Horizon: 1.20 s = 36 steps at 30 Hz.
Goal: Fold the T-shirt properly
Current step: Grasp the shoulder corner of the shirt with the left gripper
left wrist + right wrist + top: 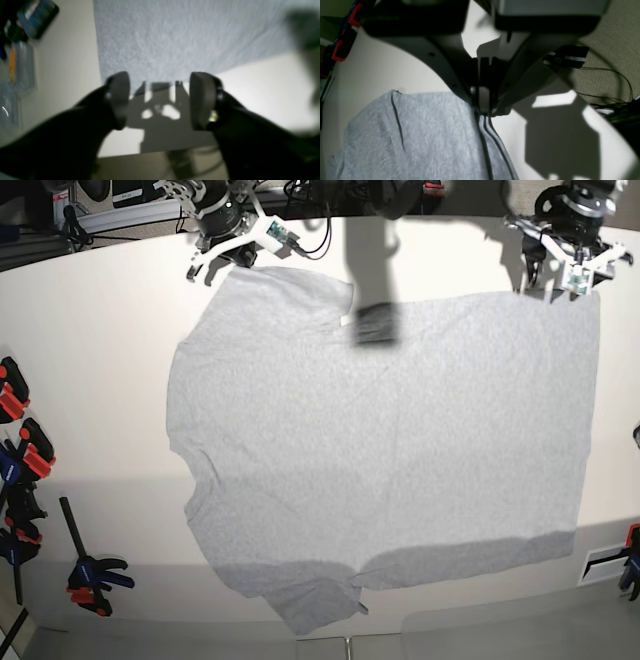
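T-shirt (390, 440) side edge under shadow (details unclear)

obstacles: clamps (25, 480) (left table (100, 380) edge) | elsewhere passable

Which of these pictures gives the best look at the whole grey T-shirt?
The base view: the T-shirt lies spread flat on the table, with a sleeve and all its edges visible. The left wrist view shows only a blurred corner of it beyond the open left gripper. The right wrist view shows one edge pinched in the right gripper.
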Each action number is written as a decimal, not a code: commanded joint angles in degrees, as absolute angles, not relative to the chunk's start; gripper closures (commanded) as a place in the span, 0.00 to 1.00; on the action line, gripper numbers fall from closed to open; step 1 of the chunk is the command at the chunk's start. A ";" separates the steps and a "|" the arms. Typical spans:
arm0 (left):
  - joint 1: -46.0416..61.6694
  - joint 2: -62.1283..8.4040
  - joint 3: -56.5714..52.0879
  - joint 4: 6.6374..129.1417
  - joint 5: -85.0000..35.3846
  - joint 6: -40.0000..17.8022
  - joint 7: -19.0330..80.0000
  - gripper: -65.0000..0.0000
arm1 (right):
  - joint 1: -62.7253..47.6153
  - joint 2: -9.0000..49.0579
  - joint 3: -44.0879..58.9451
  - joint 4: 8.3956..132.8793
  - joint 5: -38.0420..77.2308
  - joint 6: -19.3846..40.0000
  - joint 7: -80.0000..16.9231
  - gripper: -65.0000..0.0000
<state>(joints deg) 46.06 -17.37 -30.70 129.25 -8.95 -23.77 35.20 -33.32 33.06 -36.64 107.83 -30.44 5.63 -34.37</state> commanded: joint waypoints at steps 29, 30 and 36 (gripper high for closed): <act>27.64 -44.64 -9.47 83.79 8.97 -30.26 17.10 0.39 | -34.17 33.15 -36.82 107.44 -28.36 8.51 -36.88 1.00; 27.64 -45.10 -8.84 83.59 8.97 -30.26 17.82 0.39 | -34.17 33.17 -36.82 107.44 -28.34 8.51 -37.17 1.00; 27.79 -48.95 -8.40 83.53 8.95 -30.26 19.90 0.39 | -34.17 33.15 -36.82 107.44 -28.36 8.51 -37.30 1.00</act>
<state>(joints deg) 27.31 -47.99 -8.29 83.70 7.57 -29.89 17.76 -33.32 32.69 -36.64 107.79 -30.48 5.96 -34.79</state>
